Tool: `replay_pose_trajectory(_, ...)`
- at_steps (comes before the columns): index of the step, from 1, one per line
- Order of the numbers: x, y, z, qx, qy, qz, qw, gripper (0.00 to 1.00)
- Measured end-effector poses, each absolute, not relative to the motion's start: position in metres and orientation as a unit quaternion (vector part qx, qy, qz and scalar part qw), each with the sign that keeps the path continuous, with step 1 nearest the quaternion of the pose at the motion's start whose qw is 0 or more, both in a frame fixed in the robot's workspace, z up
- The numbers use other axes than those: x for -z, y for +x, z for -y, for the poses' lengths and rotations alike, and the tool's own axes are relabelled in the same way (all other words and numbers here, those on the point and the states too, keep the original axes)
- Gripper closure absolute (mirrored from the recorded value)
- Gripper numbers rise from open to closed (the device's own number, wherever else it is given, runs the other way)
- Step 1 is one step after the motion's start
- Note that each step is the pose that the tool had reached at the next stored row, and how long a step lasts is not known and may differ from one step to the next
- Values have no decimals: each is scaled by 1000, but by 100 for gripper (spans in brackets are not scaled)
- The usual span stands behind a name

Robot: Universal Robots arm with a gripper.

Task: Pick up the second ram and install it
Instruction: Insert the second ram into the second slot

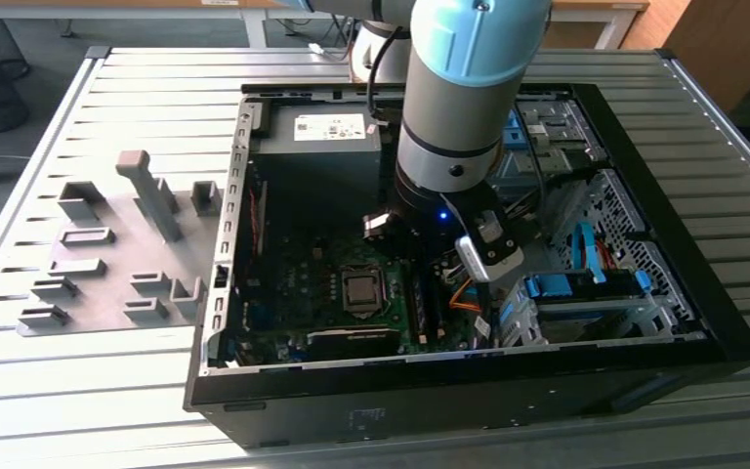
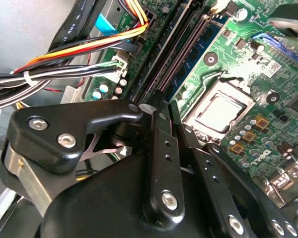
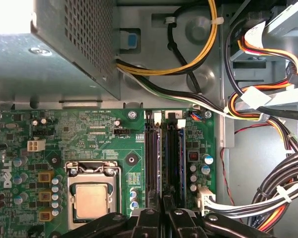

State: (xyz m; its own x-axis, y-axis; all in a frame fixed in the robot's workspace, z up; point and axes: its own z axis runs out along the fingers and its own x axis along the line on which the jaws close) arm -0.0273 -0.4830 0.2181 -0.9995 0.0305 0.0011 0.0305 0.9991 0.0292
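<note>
Exterior view: a black metal computer case (image 1: 687,322) is lying open on a ribbed table (image 1: 114,88), the grey arm reaching inside

Green motherboard (image 3: 89,134) is carrying one square metal processor (image 3: 91,200) and four long narrow slots. The second ram (image 3: 165,158), a thin blue-green stick, is standing on edge in a slot, its long axis running away from the black gripper (image 3: 162,210); the jaws are sitting nearly closed above its near end, though whether they are gripping it I cannot tell
</note>
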Motion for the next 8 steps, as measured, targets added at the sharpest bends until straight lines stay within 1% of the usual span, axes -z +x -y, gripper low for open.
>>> replay_pose_trajectory(8, -217, -27, 483, 15, -12, 1000, 0, 86)
